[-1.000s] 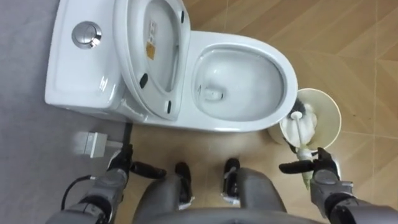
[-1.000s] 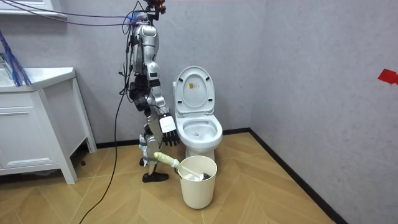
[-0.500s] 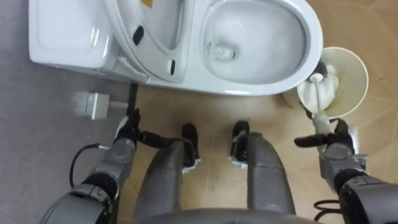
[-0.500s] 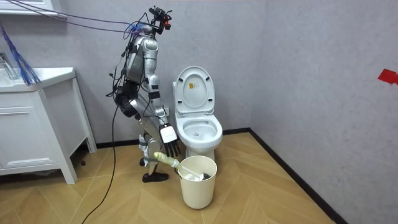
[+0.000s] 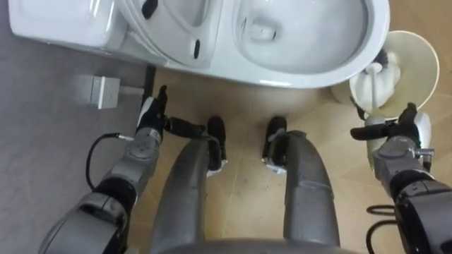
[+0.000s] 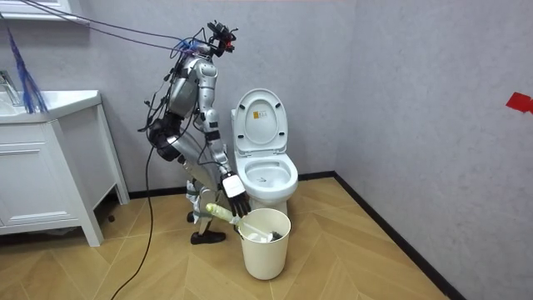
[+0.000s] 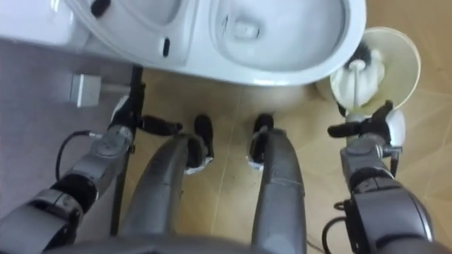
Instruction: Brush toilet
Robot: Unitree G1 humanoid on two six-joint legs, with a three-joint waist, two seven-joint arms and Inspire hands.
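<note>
The white toilet [image 5: 304, 74] has its lid up and its bowl bare. To its right stands a cream bucket [image 5: 424, 49] holding the toilet brush [image 5: 372, 76], whose pale handle [image 6: 218, 213] leans out over the rim. My right hand [image 5: 400, 132] hovers open just above that handle beside the bucket, thumb stretched out. Beside my left knee, below the tank, my left hand [image 5: 150, 118] is open and holds nothing. In the room view I stand bent forward next to the toilet [image 6: 266, 173], the bucket [image 6: 266, 246] by my feet.
A small white box [image 5: 101, 92] sits low by the tank, beside the black skirting at the foot of the wall. A white cabinet [image 6: 50, 167] stands at the room view's left. Grey walls close the corner behind the toilet.
I have bent further forward, so the toilet slid up in the eye view. My right hand has come down towards the brush handle at the bucket.
</note>
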